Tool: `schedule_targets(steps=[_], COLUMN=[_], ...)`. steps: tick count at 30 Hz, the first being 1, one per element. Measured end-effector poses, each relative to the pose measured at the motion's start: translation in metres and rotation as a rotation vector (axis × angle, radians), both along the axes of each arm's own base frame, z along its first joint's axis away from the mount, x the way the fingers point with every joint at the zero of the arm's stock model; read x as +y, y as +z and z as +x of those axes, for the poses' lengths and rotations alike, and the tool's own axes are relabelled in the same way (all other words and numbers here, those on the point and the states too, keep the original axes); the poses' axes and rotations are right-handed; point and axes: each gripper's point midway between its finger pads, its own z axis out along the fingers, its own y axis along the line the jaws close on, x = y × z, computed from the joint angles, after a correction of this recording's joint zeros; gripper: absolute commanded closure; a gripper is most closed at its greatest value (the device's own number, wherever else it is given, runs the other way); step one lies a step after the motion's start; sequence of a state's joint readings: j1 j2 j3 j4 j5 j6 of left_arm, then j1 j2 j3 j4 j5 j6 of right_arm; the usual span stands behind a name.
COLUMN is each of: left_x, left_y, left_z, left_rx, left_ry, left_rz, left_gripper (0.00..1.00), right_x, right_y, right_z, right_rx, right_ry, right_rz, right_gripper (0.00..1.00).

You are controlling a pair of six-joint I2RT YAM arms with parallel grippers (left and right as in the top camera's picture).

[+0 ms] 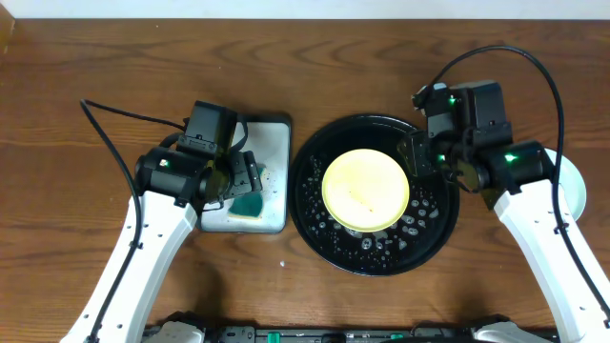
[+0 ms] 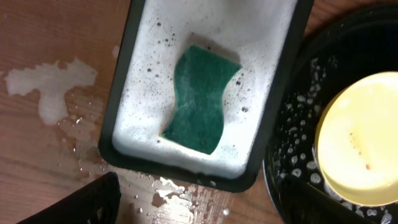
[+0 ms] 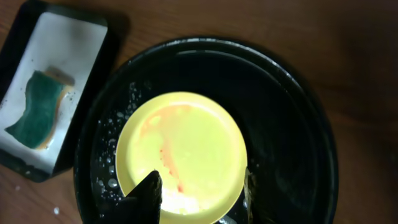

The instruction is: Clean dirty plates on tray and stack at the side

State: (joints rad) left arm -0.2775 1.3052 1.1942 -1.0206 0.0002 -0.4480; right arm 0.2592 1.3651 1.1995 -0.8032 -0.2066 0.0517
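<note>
Overhead: yellow plate (image 1: 366,189) lies flat, face up, mid black tray (image 1: 307,200); being round, it has no long axis. Over the sponge tray (image 1: 272,126) hangs the left gripper (image 1: 243,181); the right gripper (image 1: 419,157) reaches in from 3 o'clock.
Left wrist: jaws spread; green sponge (image 2: 200,99) runs 12-to-6.
Right wrist: fingers (image 3: 148,193) parted, high above the tray.

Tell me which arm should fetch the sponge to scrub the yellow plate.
Left. The left gripper hangs open over the sponge; the right gripper hangs over the black tray, farther away.
</note>
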Motion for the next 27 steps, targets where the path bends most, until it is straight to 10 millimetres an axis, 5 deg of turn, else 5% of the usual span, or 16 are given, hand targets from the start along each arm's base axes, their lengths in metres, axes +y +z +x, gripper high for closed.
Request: schedule_targets(steps=[5,9,13,19,20,21,27], left_x=[-0.004,-0.005,-0.003,-0.005,-0.005,-0.004,-0.003], left_y=[-0.006,-0.053,-0.108,-0.151,-0.156,-0.159,-0.157], left_z=[0.019,0.025,0.023,0.035,0.034,0.034,0.030], left_rx=[-0.063,-0.005,0.106,0.164,0.176,0.185,0.220], left_ry=[0.003,0.003,0.005,-0.027,-0.026,-0.033,-0.055], left_rz=[-0.010,0.014,0.049,0.083,0.089,0.094,0.109], left_gripper=[0.18,0.22,0.38,0.74,0.89,0.93,0.89], right_x=[-0.003,-0.003,-0.003,-0.004,-0.004,-0.004,-0.005], right_y=[-0.008,-0.009,-0.009,-0.010,-0.010,-0.010,-0.012], right_z=[-0.010,-0.012,-0.013,-0.015,-0.015,-0.015,-0.018], right_rx=[0.053,0.060,0.066,0.074,0.075,0.076,0.093], right_ry=[-0.001,0.000,0.000,0.000,-0.003,-0.003,-0.003], right_rz=[-0.014,-0.016,-0.018,-0.019,-0.018,-0.018,-0.023], right_gripper=[0.60,0.60,0.62,0.67,0.68,0.68,0.70])
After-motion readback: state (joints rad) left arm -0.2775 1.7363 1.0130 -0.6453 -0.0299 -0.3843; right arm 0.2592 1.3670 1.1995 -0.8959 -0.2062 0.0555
